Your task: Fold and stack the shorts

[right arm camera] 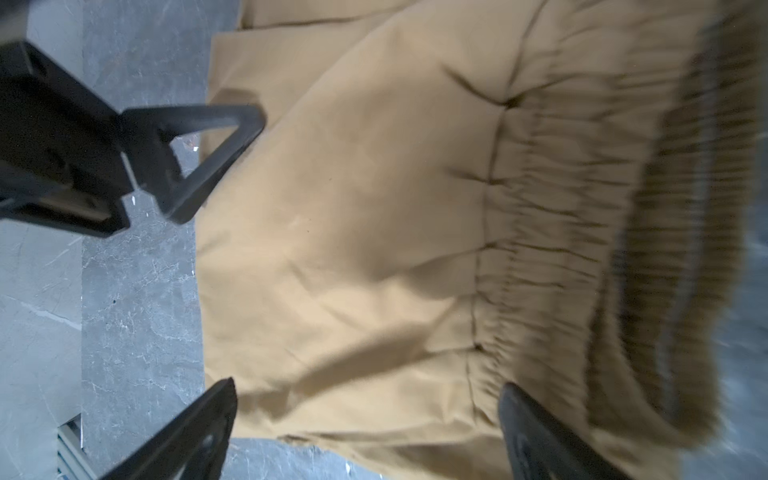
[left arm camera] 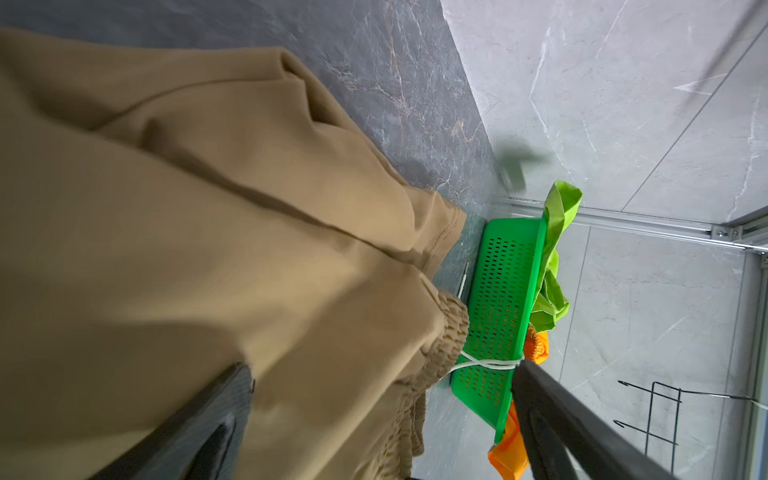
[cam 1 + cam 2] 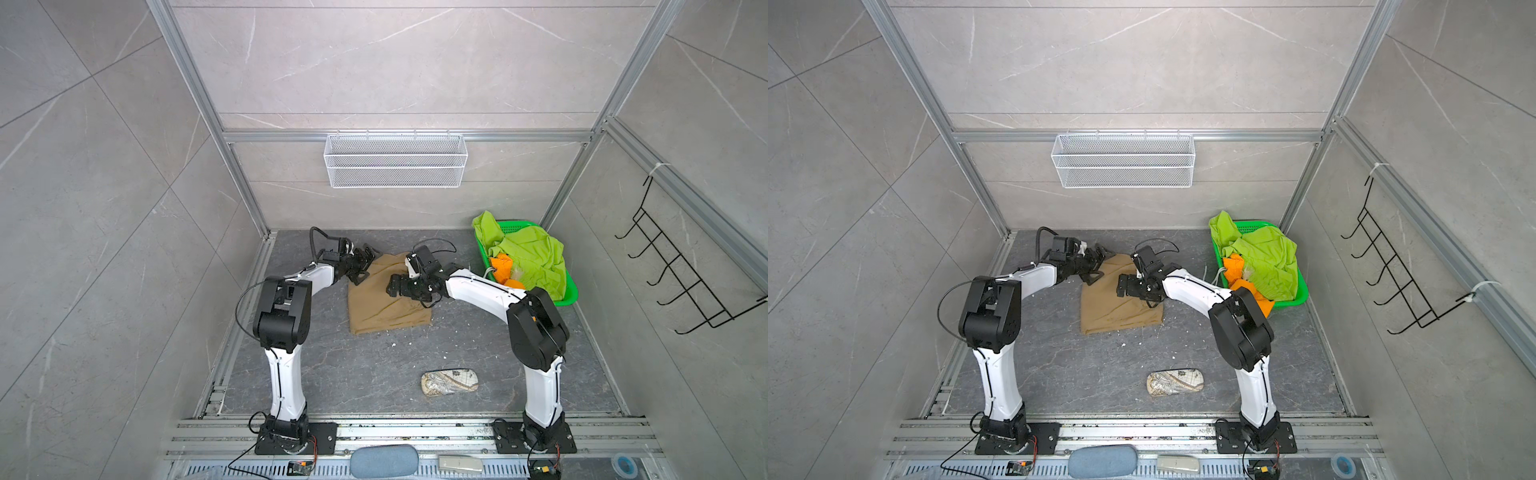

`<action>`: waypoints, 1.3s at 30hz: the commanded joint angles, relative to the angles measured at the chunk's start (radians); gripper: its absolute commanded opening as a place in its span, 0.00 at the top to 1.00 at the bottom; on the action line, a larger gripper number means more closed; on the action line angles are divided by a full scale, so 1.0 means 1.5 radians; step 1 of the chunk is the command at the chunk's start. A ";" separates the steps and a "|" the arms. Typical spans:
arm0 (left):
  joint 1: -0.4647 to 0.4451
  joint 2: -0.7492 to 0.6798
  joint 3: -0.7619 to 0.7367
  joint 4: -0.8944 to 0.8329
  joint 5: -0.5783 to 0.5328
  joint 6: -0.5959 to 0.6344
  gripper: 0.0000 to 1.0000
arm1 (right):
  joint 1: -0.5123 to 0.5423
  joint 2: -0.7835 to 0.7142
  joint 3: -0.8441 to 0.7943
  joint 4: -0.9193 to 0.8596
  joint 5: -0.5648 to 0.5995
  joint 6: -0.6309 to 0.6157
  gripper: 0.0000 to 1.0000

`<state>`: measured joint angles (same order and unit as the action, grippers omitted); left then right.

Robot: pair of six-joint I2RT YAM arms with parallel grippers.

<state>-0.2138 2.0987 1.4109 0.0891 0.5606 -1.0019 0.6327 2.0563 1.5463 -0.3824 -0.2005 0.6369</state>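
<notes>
Well, both grippers stand spread wide, gripping nothing: the tan shorts (image 3: 386, 307) lie flat on the table right under them, left gripper (image 3: 365, 264) at one edge, right gripper (image 3: 392, 286) near the waistband. Behind the right gripper, the lime shorts (image 3: 534, 253) and orange shorts (image 3: 500, 264) sit heaped in the green basket (image 3: 570, 297)

Tan shorts (image 3: 386, 307): patch directly under right claw (image 3: 392, 286) hidden in both top views; tips touching cloth or not, cannot tell. Waistband (image 1: 685, 208) beside that claw's finger (image 1: 540, 436) smeared by blur, cloth cut off at the view's edge. Orange shorts (image 3: 500, 266), behind right claw, mostly buried under lime green shorts (image 3: 536, 257). Ahead of left claw (image 2: 376, 370), a dark green smudge (image 2: 515, 166) against the wall (image 2: 623, 104), too blurred to name
</notes>
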 commanded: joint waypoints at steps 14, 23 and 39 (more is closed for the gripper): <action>0.073 0.075 0.029 0.085 -0.001 -0.023 0.01 | -0.058 -0.004 -0.159 0.066 -0.076 -0.002 0.00; 0.066 -0.141 0.007 -0.133 -0.069 0.219 0.01 | -0.057 -0.170 -0.184 0.028 -0.057 -0.017 0.01; -0.032 -0.394 -0.262 -0.265 -0.379 0.470 0.01 | -0.061 -0.257 -0.270 -0.030 0.023 -0.066 0.01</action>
<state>-0.2726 1.4879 1.0138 -0.2596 -0.0013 -0.3367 0.5480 1.7084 1.1843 -0.3965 -0.1947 0.5526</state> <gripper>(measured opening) 0.994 0.994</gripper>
